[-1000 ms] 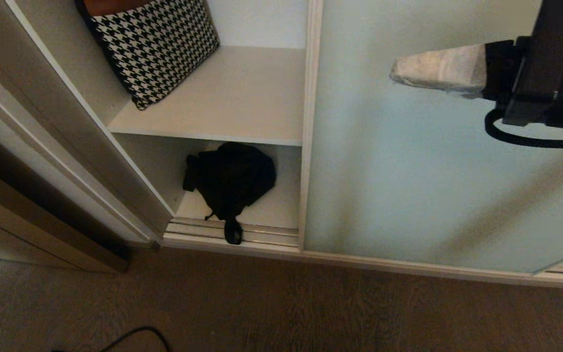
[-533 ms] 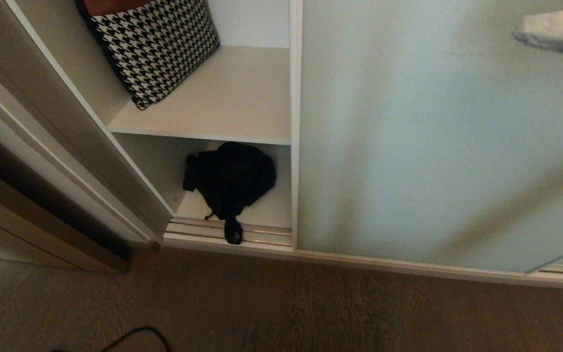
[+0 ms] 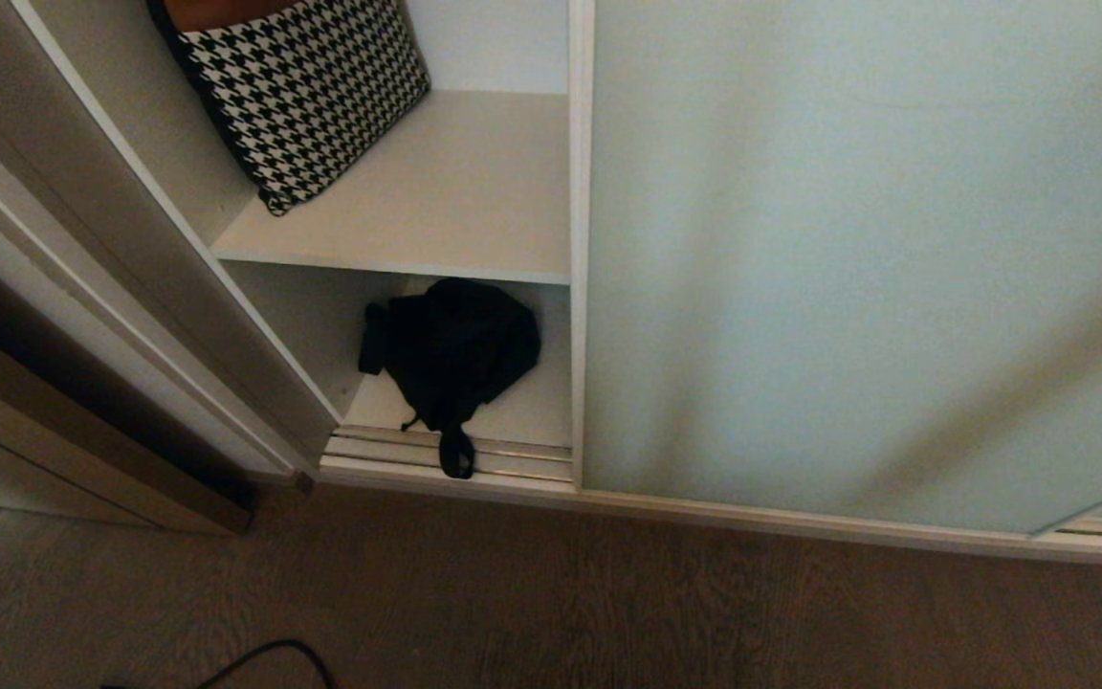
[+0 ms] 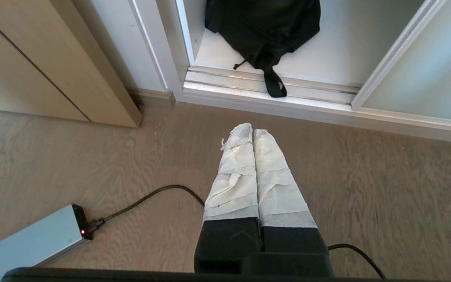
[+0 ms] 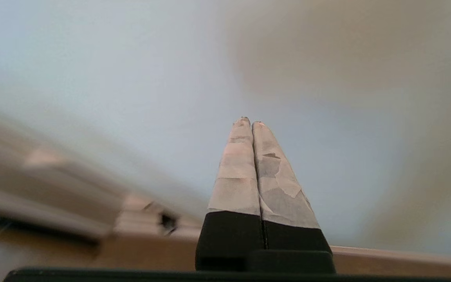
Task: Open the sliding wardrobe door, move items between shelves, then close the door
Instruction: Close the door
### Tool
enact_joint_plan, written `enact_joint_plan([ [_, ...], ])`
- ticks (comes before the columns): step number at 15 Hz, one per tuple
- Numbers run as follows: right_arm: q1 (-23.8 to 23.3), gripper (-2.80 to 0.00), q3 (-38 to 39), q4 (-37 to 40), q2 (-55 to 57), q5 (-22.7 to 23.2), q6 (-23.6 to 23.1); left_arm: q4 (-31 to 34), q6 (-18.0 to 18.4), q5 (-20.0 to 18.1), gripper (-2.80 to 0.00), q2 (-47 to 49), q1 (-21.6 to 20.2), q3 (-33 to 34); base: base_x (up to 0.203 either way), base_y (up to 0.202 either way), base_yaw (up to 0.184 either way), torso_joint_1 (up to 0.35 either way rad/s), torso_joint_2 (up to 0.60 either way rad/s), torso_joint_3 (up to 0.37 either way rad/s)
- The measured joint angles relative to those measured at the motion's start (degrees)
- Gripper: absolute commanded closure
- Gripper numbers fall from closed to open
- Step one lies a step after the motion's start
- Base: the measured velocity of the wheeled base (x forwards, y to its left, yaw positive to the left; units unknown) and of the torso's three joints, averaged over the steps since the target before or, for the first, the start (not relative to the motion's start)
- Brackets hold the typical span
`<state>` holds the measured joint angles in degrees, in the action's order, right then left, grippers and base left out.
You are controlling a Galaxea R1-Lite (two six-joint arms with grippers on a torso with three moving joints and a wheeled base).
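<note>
Sliding wardrobe door: partly across the opening; its cream frame edge stands just right of the open bay, so you still have a gap to close.
Black bag: slumped on the lower shelf, soft and collapsed. Its strap trails over the floor track, right in the door's path. You'd want that tucked in before sliding.
Upper shelf: holds only a houndstooth cushion, leaning on the side wall.
Left tool: parked low over the wooden floor, fingers pressed together, empty.
Right tool: out of the head view; pointed at the pale glass, fingers together, gripping nothing.
Stage, by my read: closing the door.
</note>
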<state>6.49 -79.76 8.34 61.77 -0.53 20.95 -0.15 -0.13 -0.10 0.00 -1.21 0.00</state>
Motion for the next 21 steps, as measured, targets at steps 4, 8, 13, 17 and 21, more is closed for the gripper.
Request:
enact_joint_plan([
  [4,-16.74,0.00,1.22,0.03,0.22,-1.48,0.85,0.01,0.00,0.00,0.00,0.00,0.00,0.00,0.000,0.000,0.000,0.000,0.00,0.000],
  [8,-39.93,0.00,2.51,-0.40,0.38,-0.21,0.68,-0.01,-0.02,0.00,0.00,0.00,0.00,0.00,0.000,0.000,0.000,0.000,0.00,0.000],
  [13,-37.00,0.00,2.38,0.00,-0.55,2.16,0.16,-0.01,-0.03,0.00,0.00,0.00,0.00,0.00,0.000,0.000,0.000,0.000,0.00,0.000],
  [17,-12.07,0.00,1.84,1.46,-2.01,2.98,-3.99,0.01,-0.04,-0.01,0.00,0.00,0.00,0.00,0.000,0.000,0.000,0.000,0.00,0.000],
  [21,8.62,0.00,0.61,1.66,-0.87,1.58,-14.37,-0.01,0.00,0.02,0.00,0.00,0.00,0.00,0.000,0.000,0.000,0.000,0.00,0.000],
])
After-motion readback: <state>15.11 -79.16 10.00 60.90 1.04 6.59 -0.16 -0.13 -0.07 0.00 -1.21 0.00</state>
